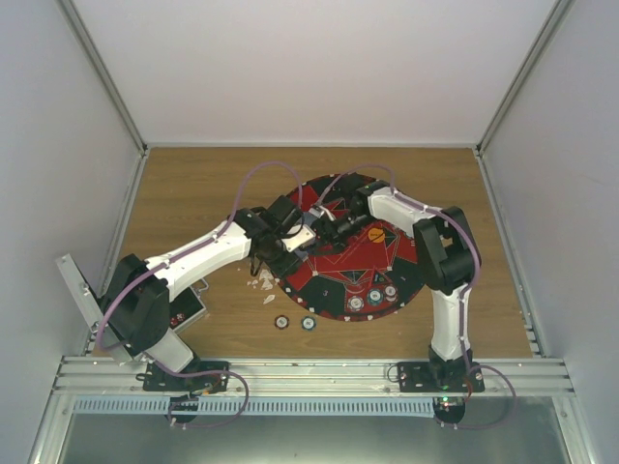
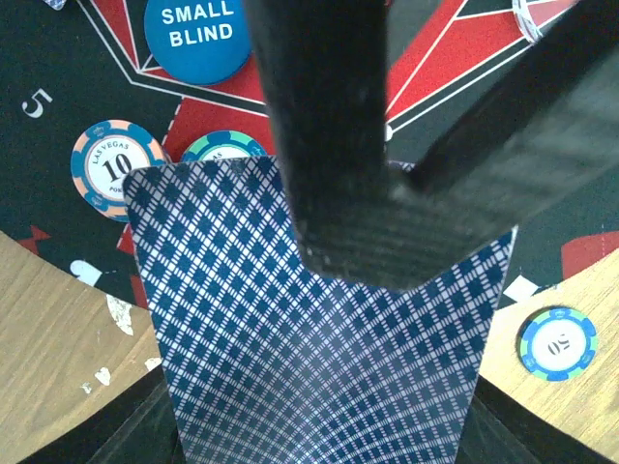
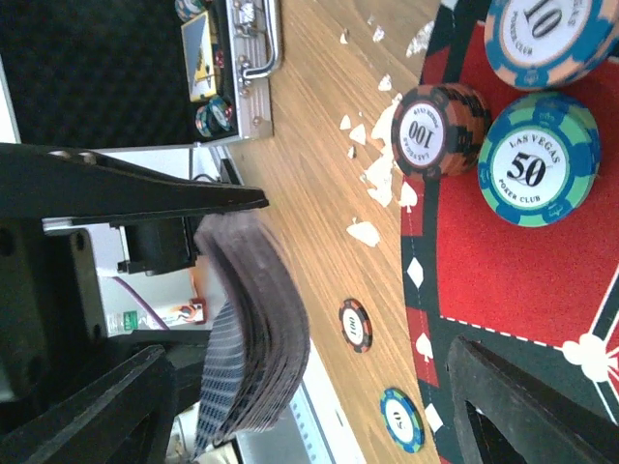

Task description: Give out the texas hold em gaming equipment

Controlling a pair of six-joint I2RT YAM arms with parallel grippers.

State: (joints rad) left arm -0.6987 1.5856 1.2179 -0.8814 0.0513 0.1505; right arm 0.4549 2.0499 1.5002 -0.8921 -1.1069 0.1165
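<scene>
While the deck of cards (image 2: pixel 309 358) serves as the dealing supply, the left gripper (image 1: pixel 289 239) is clamped on it, backs up, above the mat (image 1: pixel 387 266) at its near-left rim. The cards bow under the pinch. The right gripper (image 1: pixel 327 224) sits just beside the deck, fingers apart, holding nothing. Judgement: it is placed to peel off a top card. A 10 chip (image 2: pixel 116 169) and the SMALL BLIND disc (image 2: pixel 198 34) lie on the mat below. The case (image 3: pixel 242 68) stands well apart.

Deck (image 2: pixel 319 377): blue-diamond backs, bowed, above the mat (image 1: pixel 338 266) edge. SMALL BLIND disc (image 2: pixel 198 29), 10 chip (image 2: pixel 116 166) and 100-chip stack (image 3: pixel 440 130) on mat. Blue-green chip (image 2: pixel 556 343) flat on worktop (image 2: pixel 58 338).
</scene>
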